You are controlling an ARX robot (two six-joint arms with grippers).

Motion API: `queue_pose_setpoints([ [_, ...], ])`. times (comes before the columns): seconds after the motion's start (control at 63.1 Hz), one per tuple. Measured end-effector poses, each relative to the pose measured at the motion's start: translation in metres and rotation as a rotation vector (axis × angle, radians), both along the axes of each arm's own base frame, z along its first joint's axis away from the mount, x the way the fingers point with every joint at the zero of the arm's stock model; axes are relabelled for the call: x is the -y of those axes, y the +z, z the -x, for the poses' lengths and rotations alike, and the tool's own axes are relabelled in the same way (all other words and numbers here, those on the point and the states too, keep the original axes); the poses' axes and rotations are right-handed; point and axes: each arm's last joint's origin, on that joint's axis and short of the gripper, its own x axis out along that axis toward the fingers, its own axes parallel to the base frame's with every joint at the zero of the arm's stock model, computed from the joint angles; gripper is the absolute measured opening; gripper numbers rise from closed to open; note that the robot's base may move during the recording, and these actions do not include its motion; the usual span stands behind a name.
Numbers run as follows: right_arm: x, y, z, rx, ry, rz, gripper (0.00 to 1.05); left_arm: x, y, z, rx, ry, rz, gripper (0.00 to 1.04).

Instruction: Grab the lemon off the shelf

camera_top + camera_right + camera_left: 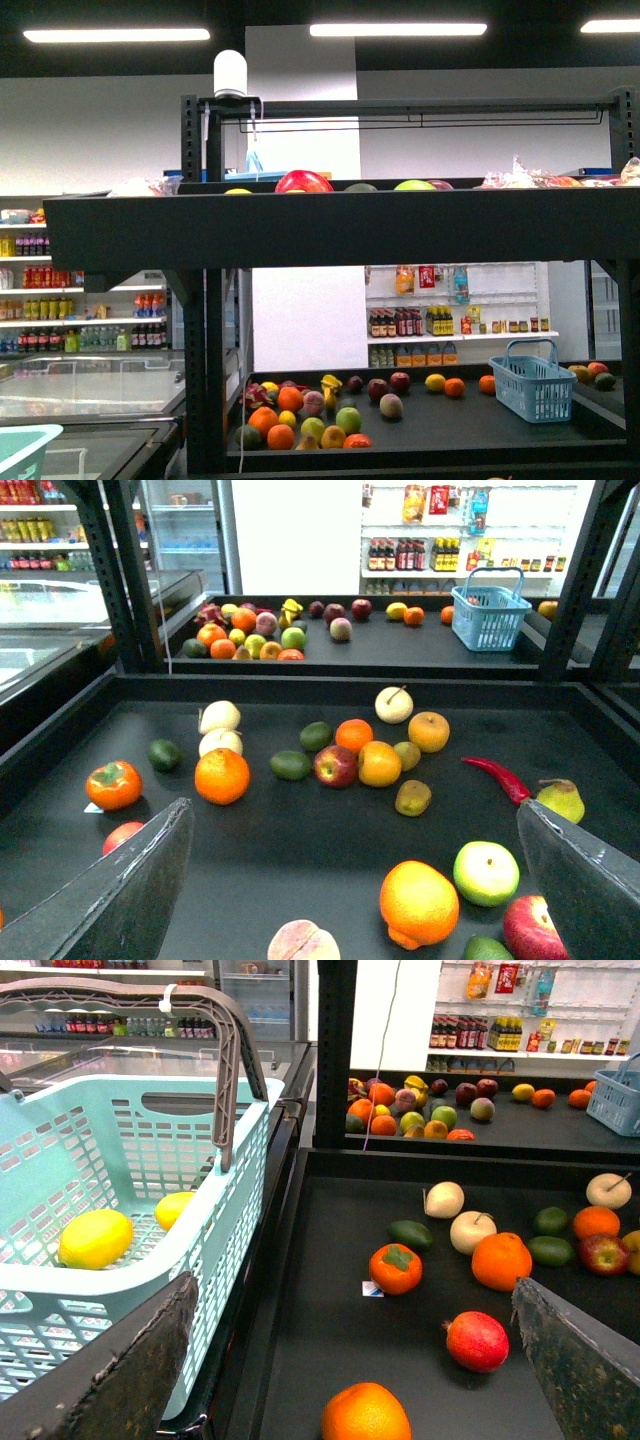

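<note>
The left gripper (352, 1290) was seen spread wide, nothing held, and the right gripper (355, 810) was likewise splayed open and empty over the fruit on the shelf (330, 1220). No bright yellow oval could be picked out among that fruit. The lemon (95, 1238) was found inside the pale green basket (100, 1282), lying on the basket floor just behind the near rim, with a second yellow fruit (172, 1208) deeper in the basket. The lemon's long axis was laid roughly along that near rim. It lay off to the side of the left fingers, beyond the basket rim, not between them. The left arm was judged much the nearer, as the basket was not caught at all by the right wrist view.
</note>
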Motion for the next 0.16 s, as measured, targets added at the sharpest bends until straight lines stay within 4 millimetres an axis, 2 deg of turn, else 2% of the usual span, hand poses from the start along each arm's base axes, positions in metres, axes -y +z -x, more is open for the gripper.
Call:
queue_pose_setpoints([
  [0.158, 0.0000, 0.0000, 0.0000, 0.000, 0.000, 0.000, 0.97, 0.0000, 0.0000, 0.0000, 0.000, 0.000, 0.000, 0.97],
])
